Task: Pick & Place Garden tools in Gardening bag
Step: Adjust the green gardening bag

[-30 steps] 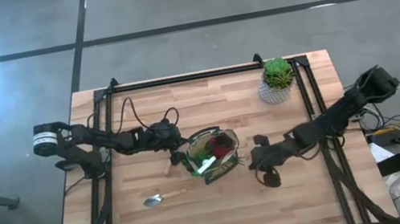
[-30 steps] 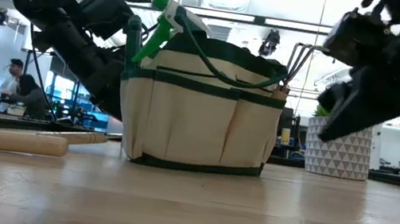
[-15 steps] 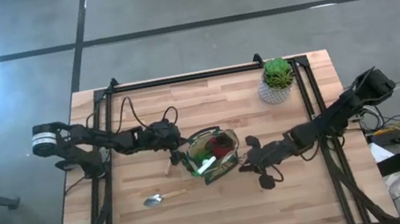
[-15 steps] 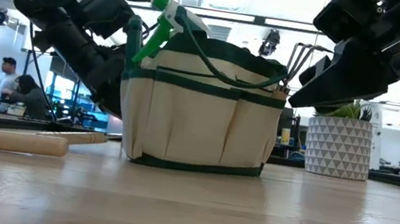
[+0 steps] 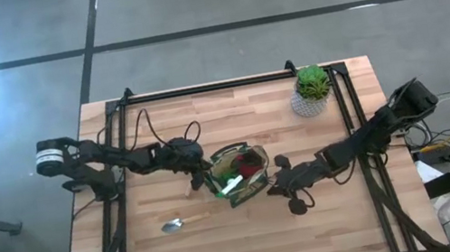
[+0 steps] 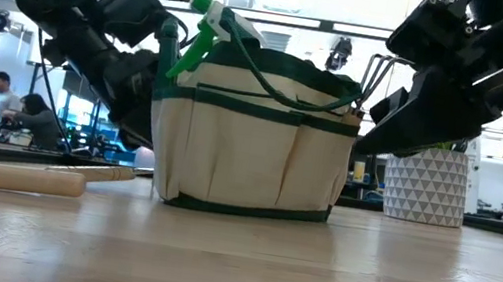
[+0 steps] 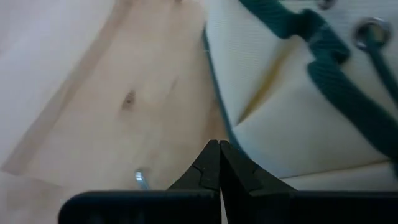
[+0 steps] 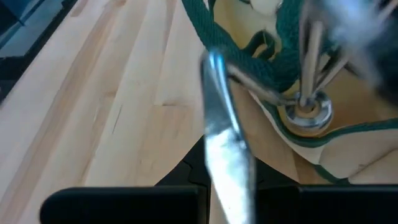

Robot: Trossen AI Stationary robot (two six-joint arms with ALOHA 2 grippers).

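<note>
The olive-tan gardening bag [image 5: 238, 175] stands upright on the table's middle. A green spray piece [image 6: 204, 27], a red piece [image 5: 252, 165] and a fork [image 8: 306, 102] stick out of it. My right gripper [image 5: 274, 188], just right of the bag, is shut on nothing. My left gripper [image 7: 217, 152] is shut close to the foot of the bag's left wall [image 7: 273, 118]; I cannot tell whether it touches. A wooden-handled trowel [image 5: 177, 224] lies flat on the table near the bag's front left. My right gripper holds nothing between its two fingers. The fingers lie nearly level, coming from the table's right. The fork's free end [image 8: 214, 61] points up and out of the bag, clear of the table.
A green plant in a white pot [image 5: 311, 93] stands at the far right, behind my right arm. A second wooden handle [image 5: 194, 186] lies by the bag's left side. People sit in the room beyond the table [image 6: 0, 101]. Bare tabletop lies along the near edge.
My right gripper has gone toward the table's left, up to the bag's right side, carrying nothing, and has risen a little. The bag has stayed in place.
</note>
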